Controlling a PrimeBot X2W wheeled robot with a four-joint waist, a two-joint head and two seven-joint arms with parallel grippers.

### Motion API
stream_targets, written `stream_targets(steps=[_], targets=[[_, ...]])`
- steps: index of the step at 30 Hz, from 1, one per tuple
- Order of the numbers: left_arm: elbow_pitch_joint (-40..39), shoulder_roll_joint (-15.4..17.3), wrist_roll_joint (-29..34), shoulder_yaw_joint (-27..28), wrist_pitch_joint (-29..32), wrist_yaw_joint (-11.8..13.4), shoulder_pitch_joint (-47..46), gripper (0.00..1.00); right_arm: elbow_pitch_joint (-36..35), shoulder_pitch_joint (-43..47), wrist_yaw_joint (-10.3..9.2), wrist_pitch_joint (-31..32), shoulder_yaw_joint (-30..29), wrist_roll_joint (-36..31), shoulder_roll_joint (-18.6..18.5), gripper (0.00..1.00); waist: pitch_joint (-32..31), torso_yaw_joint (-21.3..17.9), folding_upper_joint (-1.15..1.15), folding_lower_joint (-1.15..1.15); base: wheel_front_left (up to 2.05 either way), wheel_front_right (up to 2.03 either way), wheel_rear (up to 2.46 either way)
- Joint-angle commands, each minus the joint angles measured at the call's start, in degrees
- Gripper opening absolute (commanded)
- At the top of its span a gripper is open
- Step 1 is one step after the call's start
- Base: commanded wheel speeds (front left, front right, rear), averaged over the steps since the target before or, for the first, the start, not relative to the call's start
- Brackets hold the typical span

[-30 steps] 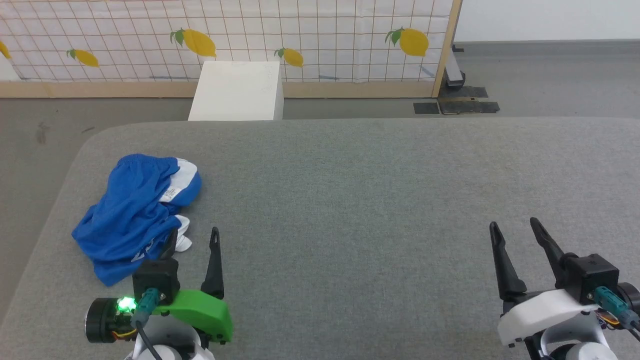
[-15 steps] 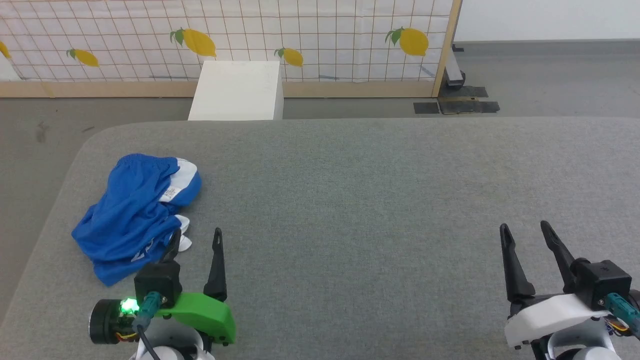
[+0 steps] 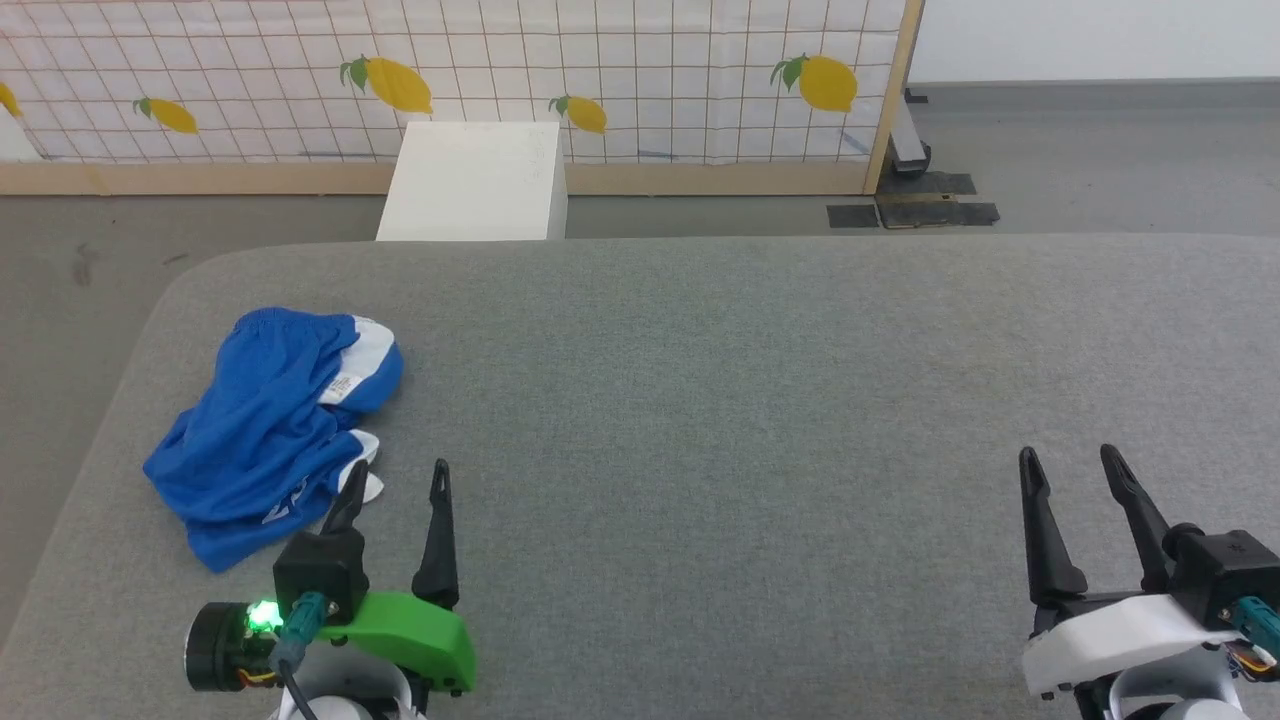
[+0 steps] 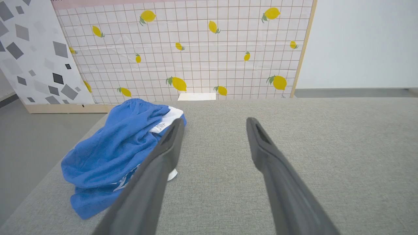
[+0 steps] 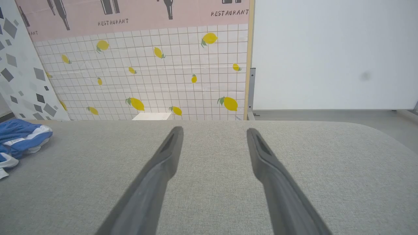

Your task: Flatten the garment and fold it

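The shorts [image 3: 270, 430] are seen crumpled in a heap on the left side of the grey bench [image 3: 700, 400]. Their long axis runs from the white waistband at the far end down toward the near left. The heap lies just ahead and to the left of the left jaws, whose left finger is seen across the near white trim; it is held above the trim and does not touch it. The right jaws are found well apart from the heap, over bare bench. Both pairs of jaws are spread wide and nothing is held. The first reach is judged to fall to the left arm.
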Motion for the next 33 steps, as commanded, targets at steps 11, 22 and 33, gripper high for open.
stream_targets(steps=[11, 22, 33], targets=[[1.1, 0.0, -1.2, -0.6, -1.8, -0.4, 1.4, 1.0, 0.6, 1.6, -0.04, -1.9, -1.0, 1.5, 0.1, 1.0, -0.1, 0.1, 0.0, 0.0, 0.0, 0.0, 0.0], [2.3, 0.0, -1.9, -1.0, -3.3, -0.3, 1.6, 1.0, 1.4, 2.1, -0.05, -3.4, -1.8, 2.3, 0.1, 1.0, -0.2, 0.1, 0.0, 0.0, 0.0, 0.0, 0.0], [3.3, -0.1, -2.4, -1.5, -4.6, -0.3, 1.7, 1.0, 2.0, 2.6, -0.06, -4.7, -2.5, 3.1, 0.1, 1.0, -0.5, 0.4, 0.0, 0.0, 0.0, 0.0, 0.0]])
